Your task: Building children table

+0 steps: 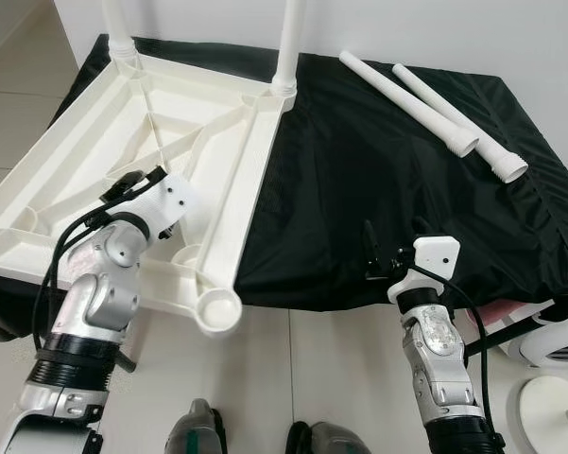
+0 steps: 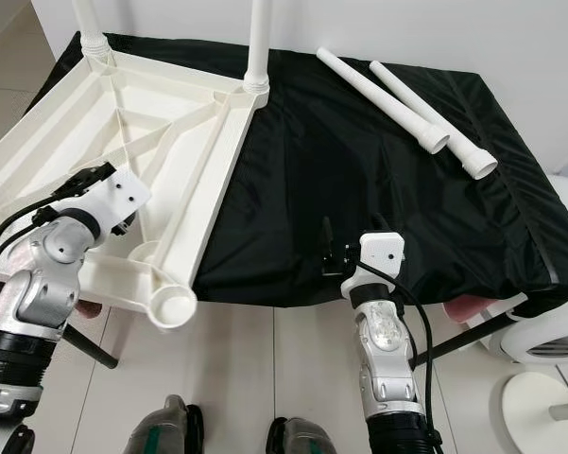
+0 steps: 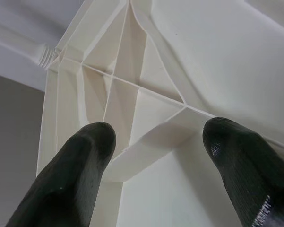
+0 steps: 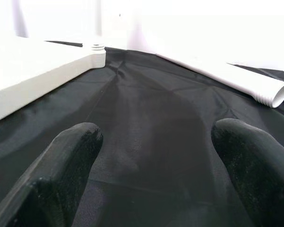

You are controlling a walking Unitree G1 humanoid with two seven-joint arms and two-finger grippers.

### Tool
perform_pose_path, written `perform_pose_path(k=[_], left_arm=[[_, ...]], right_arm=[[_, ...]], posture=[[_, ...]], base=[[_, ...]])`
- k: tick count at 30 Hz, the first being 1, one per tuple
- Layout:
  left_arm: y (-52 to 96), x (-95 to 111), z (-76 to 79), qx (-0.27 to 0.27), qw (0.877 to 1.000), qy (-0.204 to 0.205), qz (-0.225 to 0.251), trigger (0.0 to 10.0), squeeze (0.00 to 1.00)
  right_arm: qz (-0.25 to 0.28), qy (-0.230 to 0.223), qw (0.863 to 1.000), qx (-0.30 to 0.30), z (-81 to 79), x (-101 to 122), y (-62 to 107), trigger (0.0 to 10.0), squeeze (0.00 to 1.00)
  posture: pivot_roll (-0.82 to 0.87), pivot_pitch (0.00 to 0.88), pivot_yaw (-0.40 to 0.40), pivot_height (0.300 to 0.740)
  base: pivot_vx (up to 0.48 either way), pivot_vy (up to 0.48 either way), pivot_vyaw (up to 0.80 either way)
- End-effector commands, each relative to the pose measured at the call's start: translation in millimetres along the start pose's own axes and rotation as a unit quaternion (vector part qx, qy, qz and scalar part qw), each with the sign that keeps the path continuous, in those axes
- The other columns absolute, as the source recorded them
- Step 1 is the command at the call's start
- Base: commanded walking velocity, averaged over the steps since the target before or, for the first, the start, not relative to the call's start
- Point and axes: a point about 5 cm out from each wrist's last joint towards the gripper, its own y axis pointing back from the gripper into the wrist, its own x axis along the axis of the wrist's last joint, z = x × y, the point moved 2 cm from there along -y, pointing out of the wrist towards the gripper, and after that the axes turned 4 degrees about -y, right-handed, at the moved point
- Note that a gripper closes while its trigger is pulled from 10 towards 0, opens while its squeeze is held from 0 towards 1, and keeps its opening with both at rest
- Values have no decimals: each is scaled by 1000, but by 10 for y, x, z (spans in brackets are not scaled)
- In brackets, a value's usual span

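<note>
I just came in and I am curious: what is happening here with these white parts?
A humanoid robot is assembling a white table top, which lies upside down on a black cloth. Two legs already stand in its far corners; two loose legs lie on the cloth. The left tool, open, moves low at the ribs; the right tool, open, is above the cloth.

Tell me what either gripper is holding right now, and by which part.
Nothing. The left gripper is open over the ribbed underside of the tabletop; the right gripper is open above the black cloth.

Bright, even indoor light, sharp head views; wrist views blur close up, white areas overexposed.
</note>
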Motion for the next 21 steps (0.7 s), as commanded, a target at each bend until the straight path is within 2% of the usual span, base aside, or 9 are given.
perform_pose_path(k=[1, 3, 4, 7, 12, 16, 21], left_arm=[[-73, 167, 238, -53, 998, 9, 28, 10000, 0], [-73, 167, 238, -53, 998, 9, 28, 10000, 0], [-129, 339, 323, -60, 997, 16, 49, 10000, 0], [-155, 428, 374, -65, 996, 17, 60, 10000, 0], [-168, 473, 402, -68, 995, 18, 65, 10000, 0], [-201, 642, 488, -76, 993, 23, 85, 10000, 0], [-220, 730, 513, -77, 992, 25, 94, 10000, 0]], right_arm=[[-3, 4, 1000, -11, 51, -3, 25, 10000, 0], [-3, 4, 1000, -11, 51, -3, 25, 10000, 0], [-2, 4, 1000, -11, 49, 4, 21, 10000, 0], [-1, 4, 1000, -12, 49, 7, 18, 10000, 0], [-1, 4, 1000, -12, 52, 10, 17, 10000, 0], [0, 4, 1000, -13, 54, 17, 28, 10000, 0], [-1, -5, 1000, -9, 31, 31, 24, 10000, 0]], posture=[[20, 72, -66, 740], [20, 72, -66, 740], [16, 72, -66, 740], [14, 73, -65, 740], [11, 73, -65, 740], [8, 77, -62, 740], [8, 80, -61, 740]], base=[[0, 0, 0], [0, 0, 0], [0, 0, 0], [0, 0, 0], [0, 0, 0], [0, 0, 0], [0, 0, 0]])
